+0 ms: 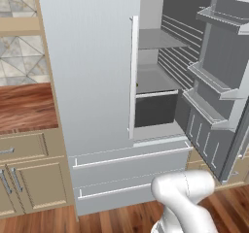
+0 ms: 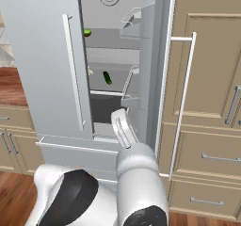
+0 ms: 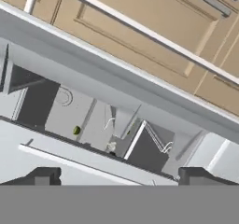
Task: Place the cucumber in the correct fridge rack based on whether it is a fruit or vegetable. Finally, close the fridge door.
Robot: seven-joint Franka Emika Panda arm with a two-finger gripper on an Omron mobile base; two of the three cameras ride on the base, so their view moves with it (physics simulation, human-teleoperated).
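The cucumber is a small dark green rod lying on the fridge rack, the lower grey shelf with a pale front edge. In the left base view that rack shows behind the shut left door, and the cucumber is hidden there but for a tiny green tip. My gripper is open and empty, its two dark fingertips far apart. It stands outside the fridge opening, facing in, well short of the cucumber. My white forearm reaches toward the lower part of the opening.
The right fridge door stands wide open with its narrow bins facing in. A green lime sits on the upper shelf and a whitish garlic bulb at the rack's left. Tan cabinets flank the fridge; freezer drawers lie below.
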